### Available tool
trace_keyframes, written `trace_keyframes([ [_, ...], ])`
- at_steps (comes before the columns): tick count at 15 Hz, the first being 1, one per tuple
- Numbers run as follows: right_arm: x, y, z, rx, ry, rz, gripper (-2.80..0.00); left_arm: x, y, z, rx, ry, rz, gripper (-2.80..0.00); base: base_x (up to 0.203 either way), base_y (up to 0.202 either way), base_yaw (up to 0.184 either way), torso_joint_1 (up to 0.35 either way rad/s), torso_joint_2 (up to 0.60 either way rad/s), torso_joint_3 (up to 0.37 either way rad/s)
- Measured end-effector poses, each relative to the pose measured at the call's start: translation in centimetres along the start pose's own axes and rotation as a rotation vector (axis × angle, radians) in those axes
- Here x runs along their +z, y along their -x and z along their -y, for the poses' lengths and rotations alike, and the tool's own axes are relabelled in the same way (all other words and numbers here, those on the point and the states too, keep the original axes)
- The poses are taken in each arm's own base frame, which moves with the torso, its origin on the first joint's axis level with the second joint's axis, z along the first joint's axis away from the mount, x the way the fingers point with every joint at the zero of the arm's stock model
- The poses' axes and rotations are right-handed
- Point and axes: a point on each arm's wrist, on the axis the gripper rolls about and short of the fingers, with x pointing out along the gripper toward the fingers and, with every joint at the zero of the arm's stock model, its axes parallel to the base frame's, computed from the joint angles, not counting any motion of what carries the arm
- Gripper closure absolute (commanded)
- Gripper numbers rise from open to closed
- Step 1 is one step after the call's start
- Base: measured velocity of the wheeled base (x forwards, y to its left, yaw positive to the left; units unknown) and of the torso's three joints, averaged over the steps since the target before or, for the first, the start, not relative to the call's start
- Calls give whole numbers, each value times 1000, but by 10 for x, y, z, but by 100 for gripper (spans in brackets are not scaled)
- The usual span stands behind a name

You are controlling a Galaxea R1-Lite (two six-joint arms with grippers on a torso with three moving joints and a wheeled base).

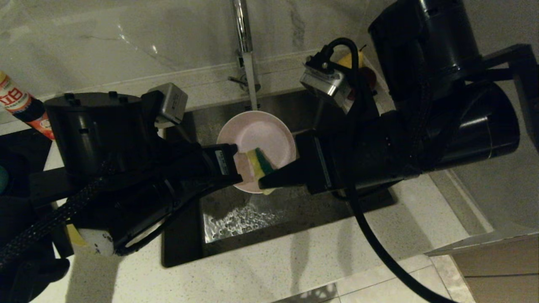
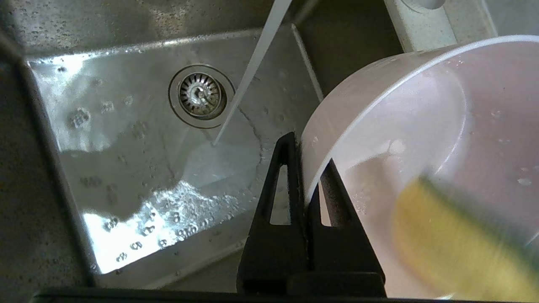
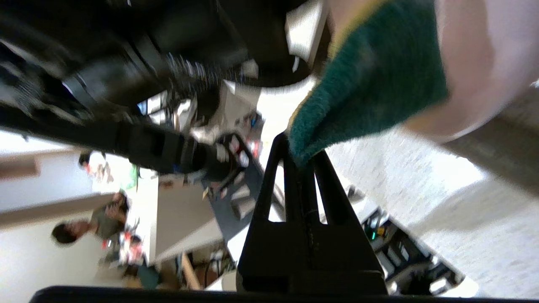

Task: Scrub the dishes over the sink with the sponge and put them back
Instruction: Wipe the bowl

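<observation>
A pale pink bowl (image 1: 257,136) hangs tilted over the steel sink (image 1: 294,210), its opening facing up toward me. My left gripper (image 1: 236,166) is shut on its rim; in the left wrist view the gripper (image 2: 309,151) pinches the bowl (image 2: 442,105) wall, one finger inside and one outside. From the right, my right gripper (image 1: 265,182) is shut on the sponge (image 1: 260,165), which lies against the bowl's inner face. The sponge (image 3: 370,80) shows its green side in the right wrist view, clamped at one corner by that gripper (image 3: 300,151). Its yellow face (image 2: 446,244) is blurred.
A thin stream of water (image 2: 252,71) runs from the chrome tap (image 1: 244,46) to the basin floor beside the drain strainer (image 2: 201,94). A bottle with a red label (image 1: 23,105) stands at the far left. Pale speckled counter (image 1: 320,261) surrounds the sink.
</observation>
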Motion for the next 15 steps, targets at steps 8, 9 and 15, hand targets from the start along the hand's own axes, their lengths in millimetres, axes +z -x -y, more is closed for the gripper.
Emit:
trace_keyframes([
  [8, 14, 17, -5, 9, 16, 69, 0, -9, 4, -4, 7, -8, -28, 0, 0, 0, 0, 0, 0, 0],
  [9, 15, 19, -7, 14, 20, 76, 0, -10, 4, -5, 8, -6, -32, 0, 0, 0, 0, 0, 0, 0],
  [15, 19, 47, -18, 22, 31, 114, 0, -15, 0, -9, 35, 19, -47, 0, 0, 0, 0, 0, 0, 0],
])
